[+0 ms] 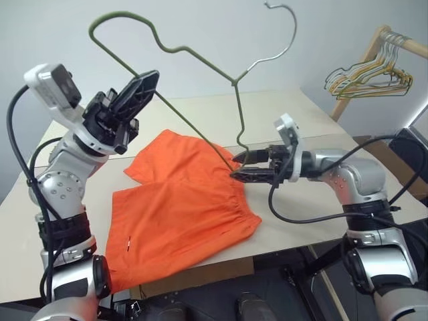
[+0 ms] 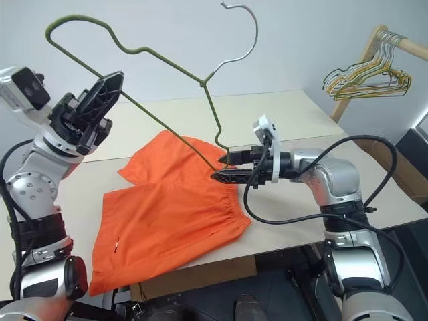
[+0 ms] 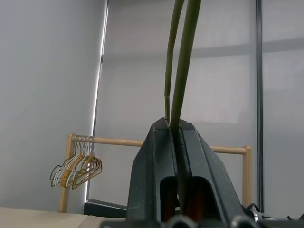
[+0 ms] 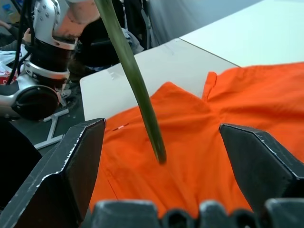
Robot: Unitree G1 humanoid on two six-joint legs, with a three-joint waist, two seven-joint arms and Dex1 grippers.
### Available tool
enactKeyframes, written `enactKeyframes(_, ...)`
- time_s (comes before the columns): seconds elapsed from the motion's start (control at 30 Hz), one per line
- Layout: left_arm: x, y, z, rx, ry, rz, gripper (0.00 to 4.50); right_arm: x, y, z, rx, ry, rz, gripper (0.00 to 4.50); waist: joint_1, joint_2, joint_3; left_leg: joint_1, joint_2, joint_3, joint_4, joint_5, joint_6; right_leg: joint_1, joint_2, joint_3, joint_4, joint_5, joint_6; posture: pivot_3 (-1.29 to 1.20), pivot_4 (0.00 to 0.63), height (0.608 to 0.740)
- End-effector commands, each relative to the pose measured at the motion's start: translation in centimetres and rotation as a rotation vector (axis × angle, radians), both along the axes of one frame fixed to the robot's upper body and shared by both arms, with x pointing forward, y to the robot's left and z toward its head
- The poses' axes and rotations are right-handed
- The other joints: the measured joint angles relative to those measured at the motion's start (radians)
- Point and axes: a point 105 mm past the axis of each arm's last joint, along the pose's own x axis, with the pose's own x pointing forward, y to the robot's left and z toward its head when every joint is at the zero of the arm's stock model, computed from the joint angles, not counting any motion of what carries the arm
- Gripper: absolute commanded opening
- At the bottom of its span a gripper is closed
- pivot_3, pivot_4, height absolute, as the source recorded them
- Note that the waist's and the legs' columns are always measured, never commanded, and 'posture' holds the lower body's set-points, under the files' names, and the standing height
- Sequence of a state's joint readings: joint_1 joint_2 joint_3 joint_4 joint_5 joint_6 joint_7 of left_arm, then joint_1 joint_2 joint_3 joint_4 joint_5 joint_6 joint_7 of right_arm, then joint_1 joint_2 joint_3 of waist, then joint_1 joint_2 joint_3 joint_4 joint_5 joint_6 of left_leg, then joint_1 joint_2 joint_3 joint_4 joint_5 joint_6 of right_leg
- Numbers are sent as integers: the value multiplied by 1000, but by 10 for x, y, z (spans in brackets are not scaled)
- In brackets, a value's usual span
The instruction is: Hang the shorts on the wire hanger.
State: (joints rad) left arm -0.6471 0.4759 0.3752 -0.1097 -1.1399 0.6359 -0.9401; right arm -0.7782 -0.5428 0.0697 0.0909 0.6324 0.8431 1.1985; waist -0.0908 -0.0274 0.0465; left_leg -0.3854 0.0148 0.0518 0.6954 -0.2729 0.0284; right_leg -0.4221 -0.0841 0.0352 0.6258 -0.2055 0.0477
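The orange shorts [image 1: 180,200] lie flat on the table, with the gathered waistband toward my right arm. My left gripper [image 1: 148,79] is raised above the table's left side and shut on the wire hanger [image 1: 239,107]. The hanger tilts in the air with its hook up, and its lower bend hangs just above the waistband. In the left wrist view the two black fingers [image 3: 156,161] pinch the green wire [image 3: 183,61]. My right gripper [image 1: 239,166] is open and level at the waistband edge. In the right wrist view the wire's end [image 4: 135,80] hangs between its spread fingers, over the shorts [image 4: 247,95].
A wooden rack [image 1: 374,47] with a bunch of pale wire hangers [image 1: 371,77] stands at the back right, beyond the table [image 1: 294,107]. A black cable [image 1: 294,214] loops under my right forearm. The table's front edge runs just below the shorts.
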Motion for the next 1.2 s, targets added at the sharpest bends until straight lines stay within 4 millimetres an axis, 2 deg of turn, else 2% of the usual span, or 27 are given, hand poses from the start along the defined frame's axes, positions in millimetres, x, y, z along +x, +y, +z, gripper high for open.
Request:
enactKeyframes(0.03,-6,-4,6,2,-39,-16,0,-4,2,16,34,-36,36,4445,-1,0,0,0,0,0,0,0,0,0,0,0,0,0,0,-67,0,740)
enactKeyframes(0.1,-5,-5,6,1,-37,-18,0,-5,3,16,30,-36,41,4445,-3,0,0,0,0,0,0,0,0,0,0,0,0,0,0,-71,0,740)
enactKeyframes(0.2,-4,-8,4,7,-38,-16,0,-6,4,15,25,-30,48,3894,-4,0,0,0,0,0,0,0,0,0,0,0,0,0,0,-76,0,740)
enactKeyframes(0.53,4,-9,-3,11,0,8,0,-6,4,14,28,-27,40,280,-6,0,0,0,0,0,0,0,0,0,0,0,-1,0,0,-81,0,740)
enactKeyframes(0.57,8,-9,-5,15,20,20,255,-6,4,14,32,-26,40,16,-6,0,0,0,0,0,0,0,0,0,0,0,-1,0,0,-81,0,740)
enactKeyframes(0.67,18,-12,-17,50,91,44,1065,-10,4,18,55,-26,55,0,-4,0,0,0,0,0,0,0,0,0,0,0,0,0,0,-86,0,740)
enactKeyframes(0.73,24,-14,-27,98,134,75,1777,-13,3,21,75,-24,62,0,-4,0,0,0,0,0,0,0,0,0,0,0,0,0,0,-89,0,740)
enactKeyframes(0.83,38,-22,-63,306,214,171,2778,-16,0,29,119,-11,47,0,-6,0,0,0,0,0,0,0,0,0,0,0,0,0,0,-88,0,740)
enactKeyframes(0.87,43,-24,-83,411,238,215,3070,-18,-3,31,134,2,32,0,-6,0,0,0,0,0,0,0,0,0,0,0,0,0,0,-87,0,740)
enactKeyframes(0.93,46,-23,-116,582,269,270,3810,-22,-17,31,145,46,-12,0,-6,1,0,1,0,0,-1,0,0,0,0,0,0,0,0,-87,0,740)
enactKeyframes(1.0,43,-21,-134,700,243,305,4464,-27,-32,25,129,108,-63,0,-3,1,0,0,0,0,-1,0,0,0,0,0,0,0,0,-85,0,740)
enactKeyframes(1.2,18,-16,-143,929,-1,346,4464,-73,-89,-10,12,420,-150,0,22,1,0,-3,0,2,-1,-1,1,-3,-1,-1,-4,0,0,-103,0,740)
